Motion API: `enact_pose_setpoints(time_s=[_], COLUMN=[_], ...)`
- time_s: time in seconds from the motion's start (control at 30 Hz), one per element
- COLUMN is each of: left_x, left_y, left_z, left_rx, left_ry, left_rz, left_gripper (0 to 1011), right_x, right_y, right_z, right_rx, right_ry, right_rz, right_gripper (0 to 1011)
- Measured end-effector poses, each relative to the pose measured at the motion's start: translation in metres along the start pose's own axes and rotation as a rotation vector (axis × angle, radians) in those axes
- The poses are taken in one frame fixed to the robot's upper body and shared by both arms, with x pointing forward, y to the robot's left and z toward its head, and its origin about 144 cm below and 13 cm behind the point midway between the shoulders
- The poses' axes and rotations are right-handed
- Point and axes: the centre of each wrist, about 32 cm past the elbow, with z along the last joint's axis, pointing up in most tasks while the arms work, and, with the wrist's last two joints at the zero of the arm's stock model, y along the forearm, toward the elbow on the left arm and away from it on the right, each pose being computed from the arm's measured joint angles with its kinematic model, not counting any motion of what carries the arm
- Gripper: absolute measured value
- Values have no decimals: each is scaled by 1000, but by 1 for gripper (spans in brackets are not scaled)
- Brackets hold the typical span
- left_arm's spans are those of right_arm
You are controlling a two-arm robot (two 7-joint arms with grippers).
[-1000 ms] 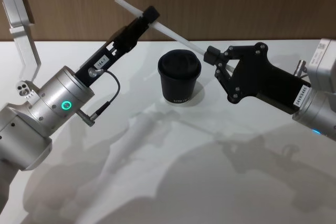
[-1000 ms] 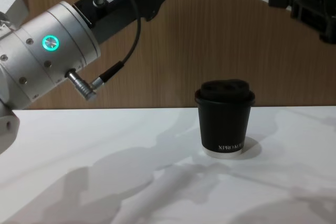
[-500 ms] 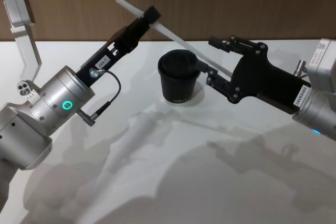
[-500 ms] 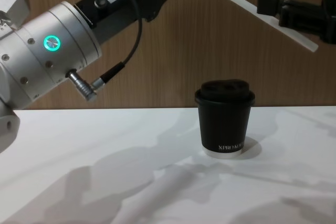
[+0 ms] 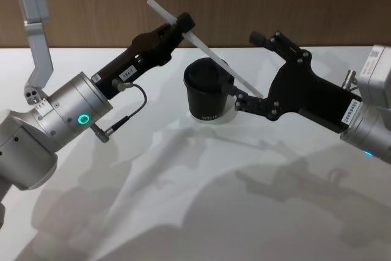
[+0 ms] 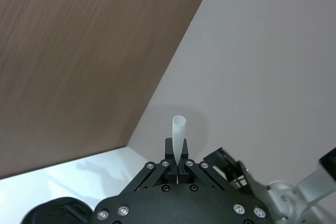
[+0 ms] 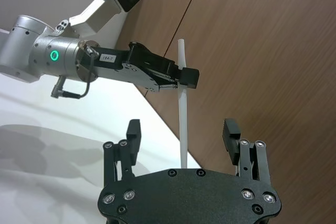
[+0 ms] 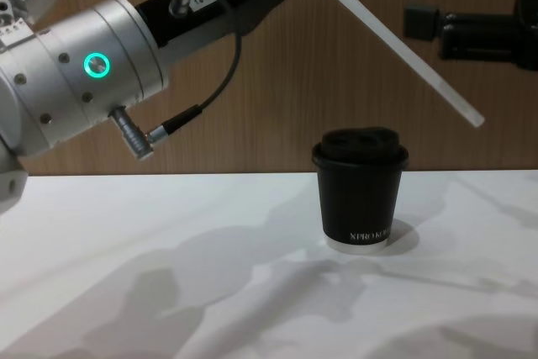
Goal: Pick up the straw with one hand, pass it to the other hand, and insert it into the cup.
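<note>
Far left: the left gripper (image 5: pixel 182 22) is raised above the desk (image 5: pixel 183 206), its fingers pressed together on the straw (image 5: pixel 215 57) near the straw's upper end. The straw is in the air and slants down toward the right. It crosses above the far side of the cup (image 5: pixel 209 93). Its lower tip hangs free, right of the lid and higher than it.

Centre: the cup stands upright on the desk with its lid on.

Right: the right gripper (image 5: pixel 246 71) has its fingers spread wide, one on either side of the straw's lower part. Neither appears to touch it in the right wrist view.

Reading: the hand-over looks made, since the left gripper alone carries the straw, so insertion is the step in hand. Next, the right gripper should back clear. The left arm should then swing the straw toward upright, set the lower tip over the lid's opening and lower it. Where that opening sits I cannot tell.
</note>
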Motion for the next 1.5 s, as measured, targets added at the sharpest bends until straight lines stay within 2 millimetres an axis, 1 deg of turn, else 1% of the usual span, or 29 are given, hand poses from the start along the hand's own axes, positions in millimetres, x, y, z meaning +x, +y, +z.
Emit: enact_pose_setpoints(time_s=[0.13, 0.57, 0.83, 1.2, 1.5], left_x=[-2, -11, -20, -27, -30], left_y=[-3, -16, -27, -37, -42], left_z=[5, 30, 53, 74, 85], left_rx=[30, 120, 168, 224, 265], left_ry=[-64, -299, -442, -532, -560], left_rz=[17, 63, 76, 74, 71], left_gripper=[8, 7, 8, 7, 8], right_x=[0, 0, 0, 0, 0], right_y=[0, 0, 0, 0, 0], right_z=[0, 0, 0, 0, 0], right_rx=[0, 0, 0, 0, 0], right_ry=[0, 0, 0, 0, 0], right_rz=[0, 0, 0, 0, 0], right_gripper=[1001, 1001, 1001, 1001, 1001])
